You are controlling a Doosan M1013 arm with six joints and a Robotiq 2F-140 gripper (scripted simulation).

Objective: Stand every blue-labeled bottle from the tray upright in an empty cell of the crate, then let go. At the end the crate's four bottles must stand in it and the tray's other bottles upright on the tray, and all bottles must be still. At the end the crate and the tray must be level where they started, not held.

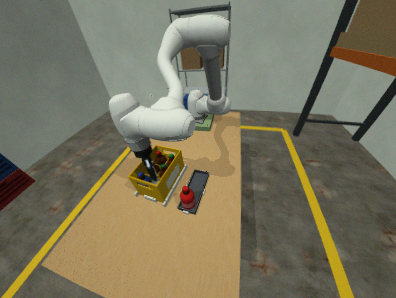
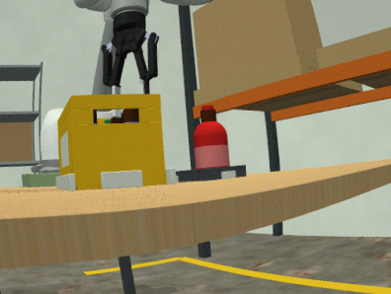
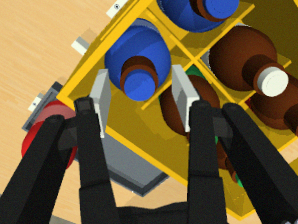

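Two blue bottles (image 1: 141, 176) (image 3: 135, 50), seen first from the left, stand upright in neighbouring cells at one end of the yellow crate (image 1: 145, 190) (image 2: 118, 153) (image 3: 95, 62). The crate rests level on the wooden table (image 1: 150, 240) (image 2: 197, 209) (image 3: 40, 50). Brown bottles, one with a white-capped neck (image 3: 273, 81), occupy cells farther along; green caps (image 1: 171, 156) are visible among them.

The gripper (image 1: 153, 176) (image 2: 131, 90) (image 3: 140, 80) points down into the crate from above. Its fingers are partly open, one on either side of one blue bottle's cap, with a gap at each side. Nothing is gripped; the bottle is free.

To the right of the crate, and apart from it, the dark tray (image 1: 200, 179) (image 2: 185, 175) (image 3: 137, 174) lies level on the table. One red bottle (image 1: 187, 199) (image 2: 211, 143) stands upright at one end of the tray. Farthest right, a rack with an orange beam (image 1: 365, 61) (image 2: 321, 76) stands beyond the table, supporting cardboard boxes (image 1: 372, 25) (image 2: 242, 44)
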